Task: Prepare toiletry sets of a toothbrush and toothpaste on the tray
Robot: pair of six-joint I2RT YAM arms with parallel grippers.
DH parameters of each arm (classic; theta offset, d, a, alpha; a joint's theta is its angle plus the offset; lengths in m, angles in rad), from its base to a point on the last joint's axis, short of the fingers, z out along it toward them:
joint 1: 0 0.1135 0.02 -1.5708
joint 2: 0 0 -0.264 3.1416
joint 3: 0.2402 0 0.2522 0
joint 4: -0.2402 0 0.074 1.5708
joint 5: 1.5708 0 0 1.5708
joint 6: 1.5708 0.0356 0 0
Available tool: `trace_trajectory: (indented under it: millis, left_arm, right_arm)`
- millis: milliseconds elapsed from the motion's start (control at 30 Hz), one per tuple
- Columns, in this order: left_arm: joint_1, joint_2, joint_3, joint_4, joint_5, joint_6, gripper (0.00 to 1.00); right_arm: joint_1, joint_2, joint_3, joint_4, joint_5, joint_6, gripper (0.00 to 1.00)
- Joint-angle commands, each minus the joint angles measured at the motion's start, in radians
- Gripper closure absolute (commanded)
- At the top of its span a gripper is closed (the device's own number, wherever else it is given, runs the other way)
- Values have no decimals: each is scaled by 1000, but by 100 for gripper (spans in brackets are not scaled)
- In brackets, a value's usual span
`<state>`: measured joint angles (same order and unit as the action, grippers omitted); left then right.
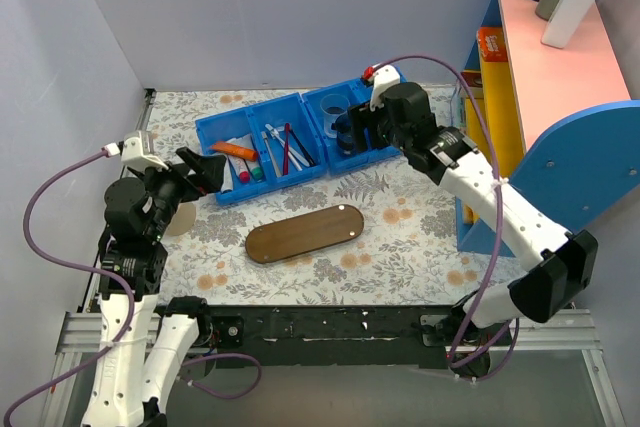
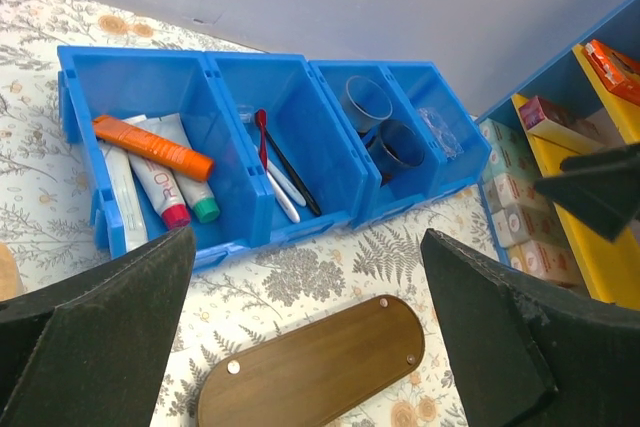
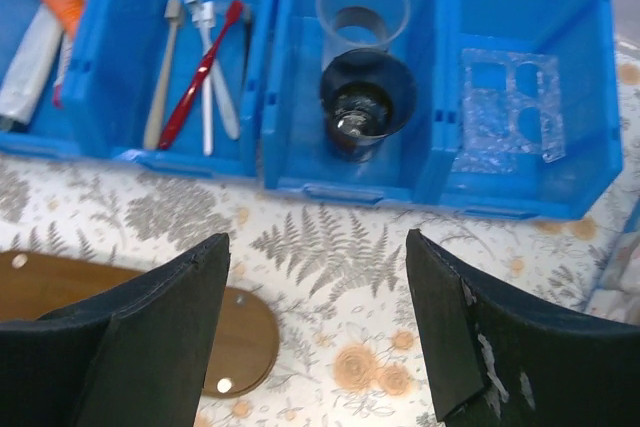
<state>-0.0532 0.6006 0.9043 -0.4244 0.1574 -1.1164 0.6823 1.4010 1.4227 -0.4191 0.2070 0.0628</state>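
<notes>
Tray lies bare on the counter, so I judge no set started; toothbrush and toothpaste sit in the blue bins; left claw and right claw hang released, empty.

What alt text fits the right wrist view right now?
The right gripper, open, hovers above the floral table before a row of blue bins holding toothbrushes, cups and tubes. The visible end of the wooden tray, lower left, is bare.
</notes>
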Motion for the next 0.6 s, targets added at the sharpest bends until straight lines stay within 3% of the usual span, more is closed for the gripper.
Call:
trace_trajectory:
  millis: [0,133,567]
  left_arm:
    - [6,-16,39,-85,11,-20,2]
    - [6,-28,33,-109,31,-46,2]
    - [6,-61,18,-131,56,-49,2]
  right_arm:
    - [-53,88,134,-27,-55,-60,21]
    - [-145,258,278,-90,-127,-58,25]
    - [-268,549,433,-50,-199,-38,35]
